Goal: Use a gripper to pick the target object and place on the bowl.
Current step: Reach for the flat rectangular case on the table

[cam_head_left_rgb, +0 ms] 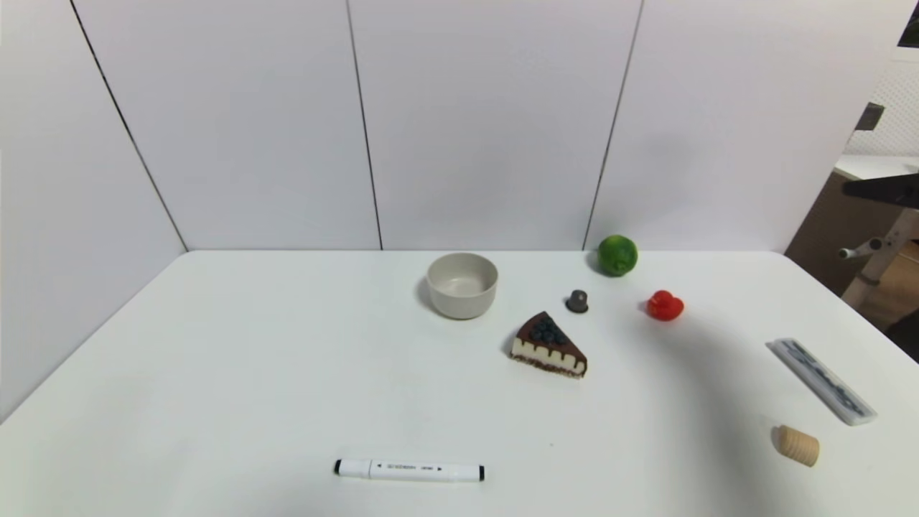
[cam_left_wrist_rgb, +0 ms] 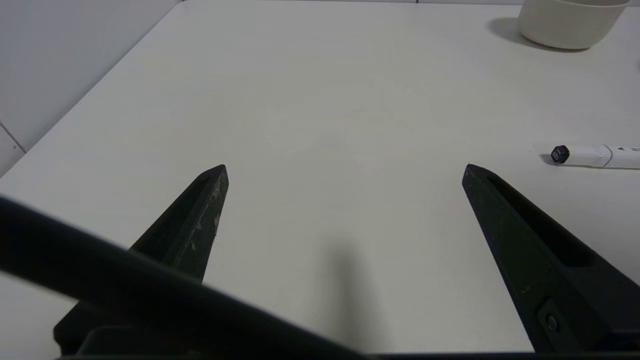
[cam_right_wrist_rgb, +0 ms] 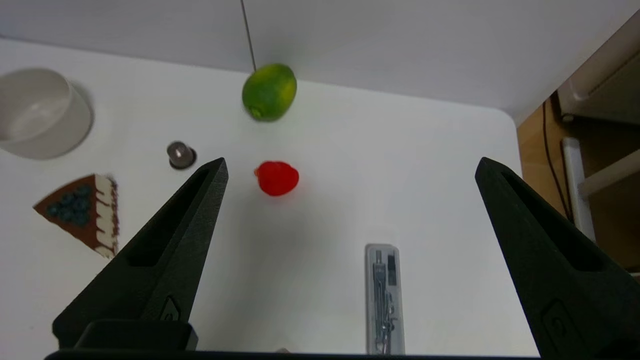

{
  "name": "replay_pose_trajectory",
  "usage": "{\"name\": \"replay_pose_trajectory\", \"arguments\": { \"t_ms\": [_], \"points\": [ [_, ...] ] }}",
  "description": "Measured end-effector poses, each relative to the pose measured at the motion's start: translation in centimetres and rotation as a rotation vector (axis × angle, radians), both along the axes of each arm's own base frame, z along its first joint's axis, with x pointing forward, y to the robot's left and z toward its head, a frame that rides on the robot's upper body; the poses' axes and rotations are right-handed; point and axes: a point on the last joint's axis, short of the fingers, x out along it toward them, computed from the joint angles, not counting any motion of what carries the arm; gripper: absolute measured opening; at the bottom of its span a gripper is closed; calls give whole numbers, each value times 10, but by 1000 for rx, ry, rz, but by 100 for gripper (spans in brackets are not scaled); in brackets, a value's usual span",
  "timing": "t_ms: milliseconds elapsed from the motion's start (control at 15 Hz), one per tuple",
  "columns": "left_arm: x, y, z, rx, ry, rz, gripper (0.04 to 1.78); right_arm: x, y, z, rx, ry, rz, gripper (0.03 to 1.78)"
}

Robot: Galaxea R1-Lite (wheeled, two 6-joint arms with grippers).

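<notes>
Black right gripper fingers spread wide, empty, above translucent case.

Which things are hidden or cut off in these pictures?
- Marker, left wrist view: far end cut by the picture edge.
- Bowl, left wrist view: rim cut by the top edge.
- Case, right wrist view: near end cut by the bottom edge.
- Left gripper: outside the head view; right gripper: cut by its right edge.

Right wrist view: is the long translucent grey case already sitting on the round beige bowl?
No. The long translucent grey case lies flat on the white table, between the open right gripper fingers, far from the round beige bowl.
</notes>
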Motion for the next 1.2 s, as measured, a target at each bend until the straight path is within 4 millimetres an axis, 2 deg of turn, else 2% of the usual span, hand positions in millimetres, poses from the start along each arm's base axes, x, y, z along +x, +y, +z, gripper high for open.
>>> {"name": "replay_pose_trajectory", "arguments": {
  "t_ms": [200, 600, 1000, 1200],
  "points": [
    [0, 0, 0, 0, 0, 0, 169, 20, -14, -17, -40, 147, 17, 171],
    [0, 0, 0, 0, 0, 0, 169, 58, -35, -58, -84, 309, -29, 171],
    [0, 0, 0, 0, 0, 0, 169, 67, -42, -101, -108, 496, -145, 171],
    [0, 0, 0, 0, 0, 0, 169, 66, -43, -114, -103, 551, -154, 171]
  ]
}}
